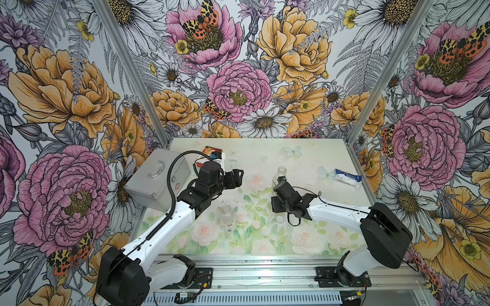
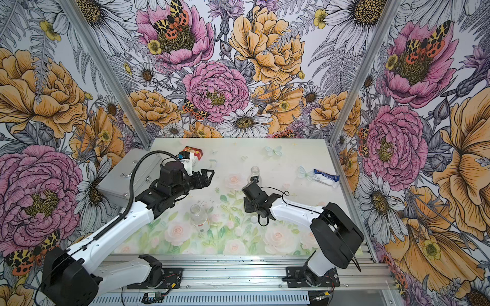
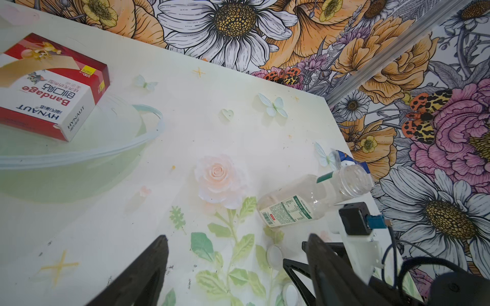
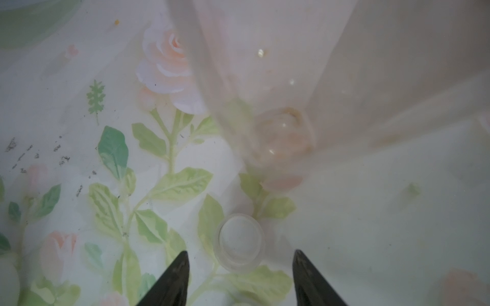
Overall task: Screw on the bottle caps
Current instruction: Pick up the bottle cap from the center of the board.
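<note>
Two clear bottles stand uncapped on the floral table: the red-labelled one (image 1: 227, 216) near the front, the green-and-white-labelled one (image 3: 313, 197) farther back (image 1: 281, 172). My left gripper (image 1: 234, 176) hovers open and empty left of the far bottle; in its wrist view (image 3: 237, 236) table and a white cap lie between the fingers. My right gripper (image 4: 241, 255) points down, open, beside the far bottle, which fills its view as a blur (image 4: 278, 92). A white cap (image 4: 240, 242) lies hollow side up on the table just beyond its fingertips, untouched. The left wrist view shows two caps (image 3: 274, 255), (image 3: 290, 294).
A silver metal case (image 1: 156, 180) sits at the table's left edge, a red-and-white bandage box (image 3: 50, 87) behind it. A blue-and-white packet (image 1: 347, 178) lies at the right edge. Flowered walls enclose the table on three sides.
</note>
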